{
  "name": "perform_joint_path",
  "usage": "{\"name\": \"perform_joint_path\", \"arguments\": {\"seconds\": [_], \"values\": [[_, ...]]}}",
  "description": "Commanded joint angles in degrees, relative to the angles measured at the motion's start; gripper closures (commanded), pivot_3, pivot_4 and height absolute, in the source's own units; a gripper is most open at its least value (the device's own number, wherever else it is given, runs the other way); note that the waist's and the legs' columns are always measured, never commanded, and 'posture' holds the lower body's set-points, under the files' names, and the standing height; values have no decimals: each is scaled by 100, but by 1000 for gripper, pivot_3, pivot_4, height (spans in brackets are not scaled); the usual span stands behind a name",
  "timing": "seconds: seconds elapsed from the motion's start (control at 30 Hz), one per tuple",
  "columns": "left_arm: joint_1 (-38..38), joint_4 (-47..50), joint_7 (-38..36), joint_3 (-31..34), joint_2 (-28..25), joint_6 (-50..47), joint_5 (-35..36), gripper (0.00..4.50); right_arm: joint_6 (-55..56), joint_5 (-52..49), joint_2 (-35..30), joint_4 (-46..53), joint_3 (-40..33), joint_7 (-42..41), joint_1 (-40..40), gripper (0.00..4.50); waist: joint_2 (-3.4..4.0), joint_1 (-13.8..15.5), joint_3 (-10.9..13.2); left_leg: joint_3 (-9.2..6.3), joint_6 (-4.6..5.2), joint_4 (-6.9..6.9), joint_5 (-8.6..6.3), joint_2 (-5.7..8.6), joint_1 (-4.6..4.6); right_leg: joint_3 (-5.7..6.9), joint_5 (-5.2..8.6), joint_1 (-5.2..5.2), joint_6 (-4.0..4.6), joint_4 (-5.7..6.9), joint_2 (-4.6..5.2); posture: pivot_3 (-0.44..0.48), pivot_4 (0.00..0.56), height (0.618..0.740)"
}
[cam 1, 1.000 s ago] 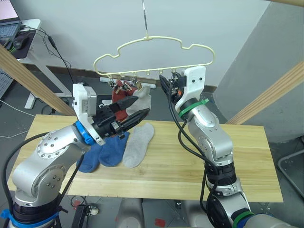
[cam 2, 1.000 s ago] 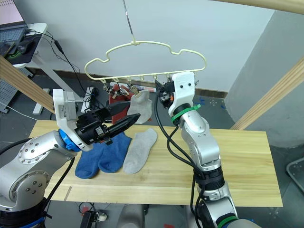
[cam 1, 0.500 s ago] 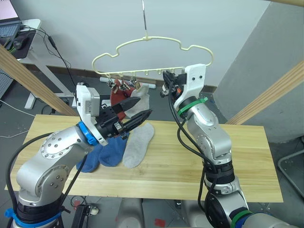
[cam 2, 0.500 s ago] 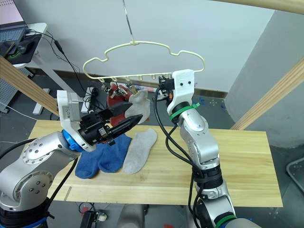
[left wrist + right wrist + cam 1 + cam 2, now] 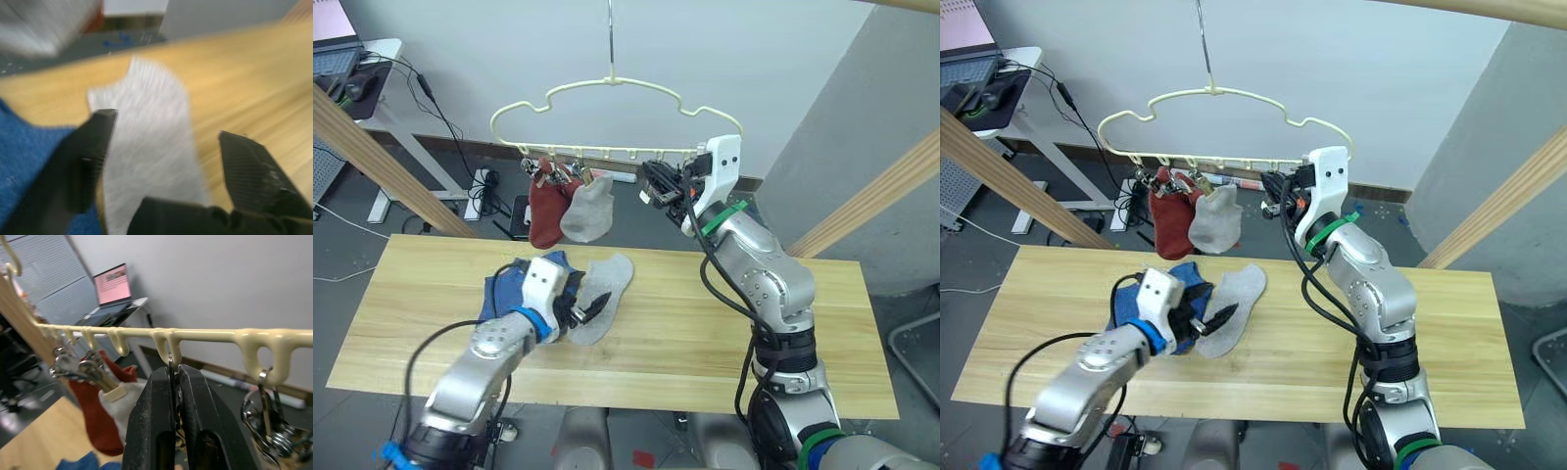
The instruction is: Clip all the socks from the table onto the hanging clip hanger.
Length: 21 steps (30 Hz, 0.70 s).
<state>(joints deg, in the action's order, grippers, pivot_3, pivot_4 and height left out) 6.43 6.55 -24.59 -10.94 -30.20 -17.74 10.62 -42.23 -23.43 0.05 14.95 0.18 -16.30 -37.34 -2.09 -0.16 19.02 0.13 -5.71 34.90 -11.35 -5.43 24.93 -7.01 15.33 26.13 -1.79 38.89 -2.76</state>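
Two socks, a rust red sock (image 5: 544, 210) and a grey sock (image 5: 586, 212), are hanging clipped on the clip hanger (image 5: 607, 117), while the left hand (image 5: 591, 305), fingers spread, is reaching over the grey sock on the counter (image 5: 603, 295) beside the blue socks (image 5: 509, 290) near the counter's (image 5: 822, 333) middle, and the right hand (image 5: 176, 396) is pinching a clip shut.

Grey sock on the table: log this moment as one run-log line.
phase: reach | left gripper: open, straddling grey sock | right gripper: shut, at clip hanger | hung: rust red sock, light grey sock
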Motion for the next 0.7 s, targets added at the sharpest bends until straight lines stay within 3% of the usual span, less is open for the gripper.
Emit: {"name": "perform_joint_path", "arguments": {"seconds": [0.03, 0.2, 0.23, 0.47, 0.7], "values": [[224, -607, 55, -257, 267, 628, -555, 32, -255, -224, -66, 274, -97, 58, 41, 4500, 0, -17, 0, 1, 0, 0, 0, 0, 1, -1, 0, 0, 0, 0, 0, 6, 360, 740], [454, -1516, -162, -390, 526, 1115, -928, 32, -386, -329, -7, 374, -147, 317, 39, 4500, 0, -55, 0, 1, 0, -2, 0, -2, 0, -1, 0, 0, 0, 4, -2, -1, 356, 740], [488, -1646, -228, -400, 550, 1102, -957, 208, -400, -339, 3, 396, -128, 347, 52, 4500, 0, -61, -1, 1, 0, -2, 0, -2, 0, 0, 0, 0, 0, 4, -2, 0, 354, 740], [370, -1760, -689, -164, 693, 915, -659, 2148, -443, -380, -39, 461, -75, 400, 80, 4500, -1, -99, -4, 0, 0, 1, 0, 1, -1, 2, -1, -7, -2, 7, 0, -2, 343, 740], [84, -1076, -1019, 168, 883, 714, -119, 4220, -712, -677, -123, 415, -400, 533, 16, 4500, -2, -128, -6, -3, 0, 1, 0, 0, -2, 5, -1, -9, -2, 7, 0, 0, 332, 740]]}}
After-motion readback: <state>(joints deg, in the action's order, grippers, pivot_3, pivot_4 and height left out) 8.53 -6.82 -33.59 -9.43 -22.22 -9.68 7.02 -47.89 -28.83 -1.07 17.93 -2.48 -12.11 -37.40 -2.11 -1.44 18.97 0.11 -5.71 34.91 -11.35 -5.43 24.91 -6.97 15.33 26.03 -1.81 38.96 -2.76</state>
